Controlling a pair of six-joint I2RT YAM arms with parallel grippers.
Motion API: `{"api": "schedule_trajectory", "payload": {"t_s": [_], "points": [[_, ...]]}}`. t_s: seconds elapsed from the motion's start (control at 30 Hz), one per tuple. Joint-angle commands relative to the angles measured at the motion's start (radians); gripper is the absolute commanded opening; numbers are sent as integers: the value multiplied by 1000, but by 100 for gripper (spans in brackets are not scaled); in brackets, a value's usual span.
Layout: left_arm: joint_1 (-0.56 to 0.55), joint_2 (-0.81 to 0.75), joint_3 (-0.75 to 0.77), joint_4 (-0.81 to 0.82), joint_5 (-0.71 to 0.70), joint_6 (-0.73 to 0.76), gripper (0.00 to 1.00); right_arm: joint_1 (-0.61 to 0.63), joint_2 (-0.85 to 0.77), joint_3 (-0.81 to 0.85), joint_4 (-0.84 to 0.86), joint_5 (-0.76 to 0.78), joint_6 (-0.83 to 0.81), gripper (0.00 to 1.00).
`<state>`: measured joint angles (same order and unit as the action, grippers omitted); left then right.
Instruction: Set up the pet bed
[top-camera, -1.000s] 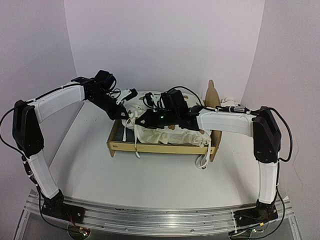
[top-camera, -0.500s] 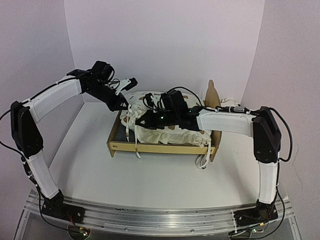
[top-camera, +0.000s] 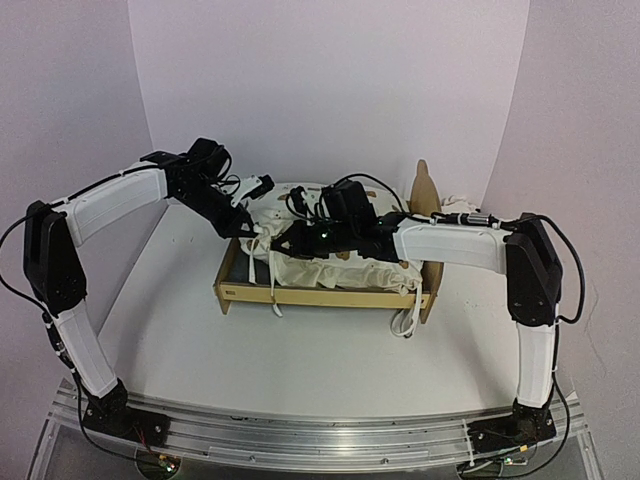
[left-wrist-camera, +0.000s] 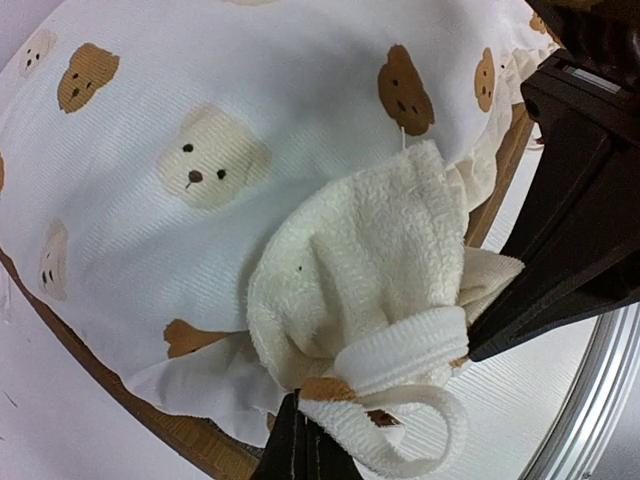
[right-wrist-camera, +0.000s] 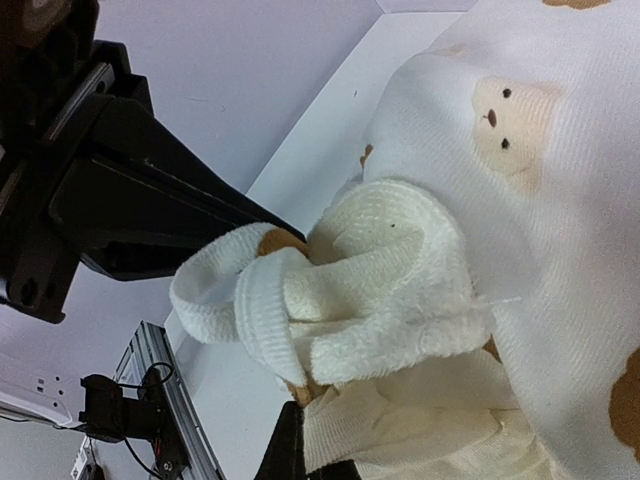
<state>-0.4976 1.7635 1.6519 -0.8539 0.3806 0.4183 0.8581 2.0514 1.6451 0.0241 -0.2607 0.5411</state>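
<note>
Light-wood rectangular pet bed (top-camera: 320, 297) set mid-table, long axis left to right, tall curved headboard (top-camera: 426, 195) at right end, cream bear-print cushion (top-camera: 345, 268) inside, its left corner clamped by left gripper (top-camera: 252, 232) and right gripper (top-camera: 284, 243)

The low light-wood pet bed (top-camera: 320, 297) lies flat on the surface (top-camera: 300, 350), long side toward 6 o'clock, tall curved headboard (top-camera: 426, 195) upright at its 3 o'clock end
</note>
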Motion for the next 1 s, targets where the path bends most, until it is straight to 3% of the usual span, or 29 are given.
{"api": "schedule_trajectory", "payload": {"t_s": [0.0, 0.4, 0.97], "points": [[-3, 2, -28, 64, -24, -6, 0, -1, -37, 9, 5, 5, -14, 0], [-3, 21, -14, 211, -195, 14, 0, -2, -35, 11, 2, 8, -18, 0], [-18, 78, -81, 245, -112, -24, 0, -1, -42, 3, 3, 13, -20, 0]]}}
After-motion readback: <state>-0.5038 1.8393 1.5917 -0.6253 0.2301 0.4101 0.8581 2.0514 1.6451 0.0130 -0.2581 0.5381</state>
